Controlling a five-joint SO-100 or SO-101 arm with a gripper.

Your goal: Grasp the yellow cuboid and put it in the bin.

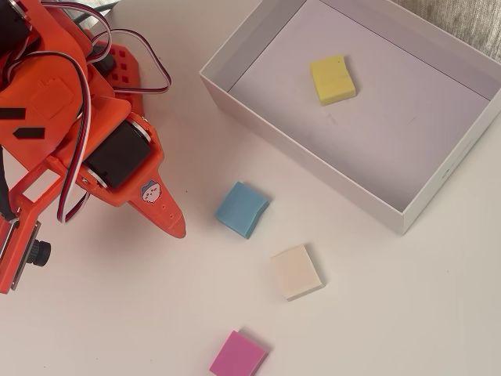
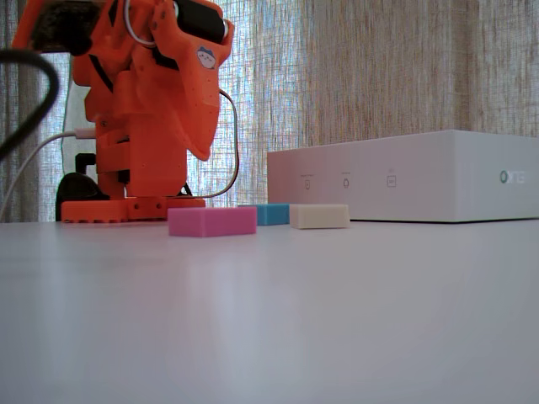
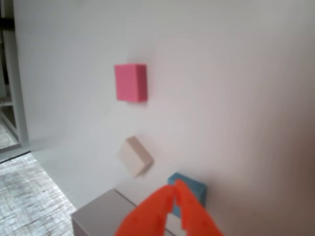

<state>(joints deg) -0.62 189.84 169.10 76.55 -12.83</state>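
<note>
The yellow cuboid (image 1: 333, 79) lies inside the bin (image 1: 313, 160). The claw (image 3: 174, 186) is pressed together, empty. Blue block (image 1: 242, 208), cream block (image 1: 297, 271) and pink block (image 1: 237, 355) dot the bench (image 1: 141, 313) nearby.

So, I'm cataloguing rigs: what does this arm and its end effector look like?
The arm is bright orange plastic with black servo blocks, looped red, black and white cables, and a small cartoon-face sticker. The end effector has pointed, tapering orange fingers.
</note>
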